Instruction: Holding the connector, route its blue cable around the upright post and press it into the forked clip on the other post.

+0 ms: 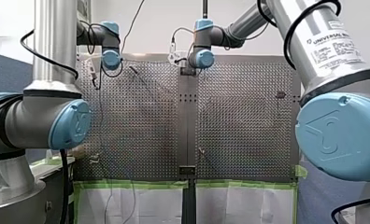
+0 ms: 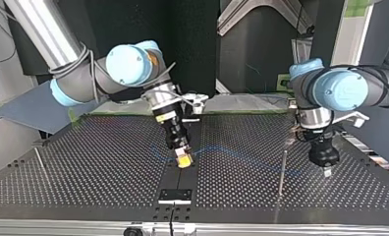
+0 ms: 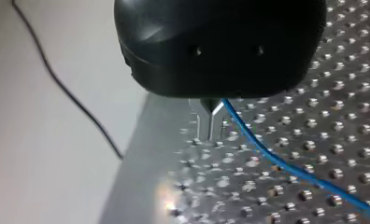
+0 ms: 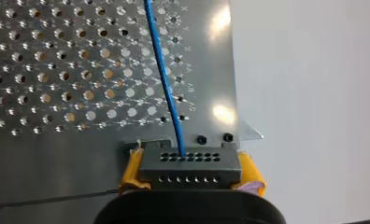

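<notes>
Seen from across the table [image 2: 109,162], my right arm [image 2: 128,66] came in at the top view's left and tilted down toward the middle of the perforated metal surface. My right arm's jaws were closed narrowly on a small dark connector [image 4: 190,165], with a yellow pad [image 4: 131,170] pressed against each of its ends. The connector sat low over the table's centre strip; whether it touched the strip could not be told.

A blue cable [image 4: 167,79] left one of the holes in the connector's face and ran straight ahead over the table. In the top view it crossed toward the view's right in a shallow wave and faded from sight near a thin upright post [image 2: 282,172]. A second thin post [image 2: 40,160] stood well apart at that view's left. Any clip on either post was too small to make out.

My left arm [image 2: 340,88] came in at the top view's right, black at its tip and pointing down just beside the first post, on the side away from the connector. In the left wrist view, my left arm's jaws met in a narrow dark point under the black body. The cable emerged just beside that point and trailed off across the table. Whether it was pinched there could not be told.
</notes>
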